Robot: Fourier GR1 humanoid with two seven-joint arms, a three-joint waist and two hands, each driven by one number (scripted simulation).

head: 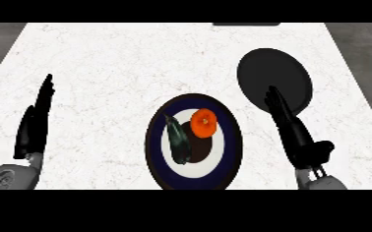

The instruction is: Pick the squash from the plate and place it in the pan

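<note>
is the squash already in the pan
No, the squash lies on the plate beside an orange fruit; the pan holds nothing.

A white marbled counter (123, 64) spans the view, grey floor (354, 34) beside it.

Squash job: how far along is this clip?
Nothing looks done: the dark squash lies on the plate beside an orange vegetable, and the pan holds nothing. Nothing is in hand either; the right hand is open between plate and pan, and the left hand rests open at the left edge. Picking up and placing remain.
</note>
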